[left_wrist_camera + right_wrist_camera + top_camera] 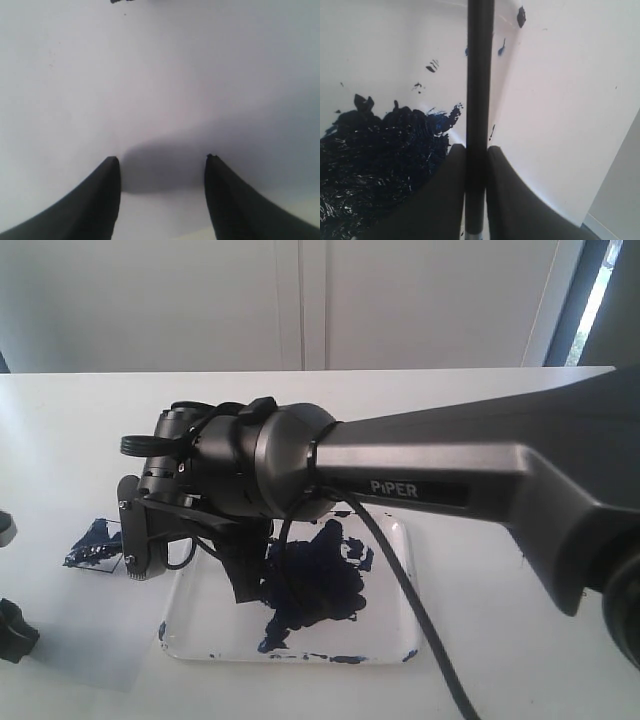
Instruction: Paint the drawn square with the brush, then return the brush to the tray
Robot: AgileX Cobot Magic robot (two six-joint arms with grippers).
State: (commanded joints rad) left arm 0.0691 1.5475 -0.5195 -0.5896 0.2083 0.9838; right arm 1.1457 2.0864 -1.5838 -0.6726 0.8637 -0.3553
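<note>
Between jaws of the right gripper [476, 147], clamped tight: the brush [480, 90], poised over the tray [300, 655] and its navy blot [375, 165]. Left gripper [162, 160] parted, empty. Beside the tray, the drawn square [92, 543], only partly navy. Painting step; calls for keeping hold, then painting the rest.

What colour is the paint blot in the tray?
The blot is dark navy, nearly black; best in the right wrist view.

The drawn square [95, 543] on the table [80, 420] left of the tray [340, 635]; brush [480, 75] in the right tool [476, 155] above the tray.
</note>
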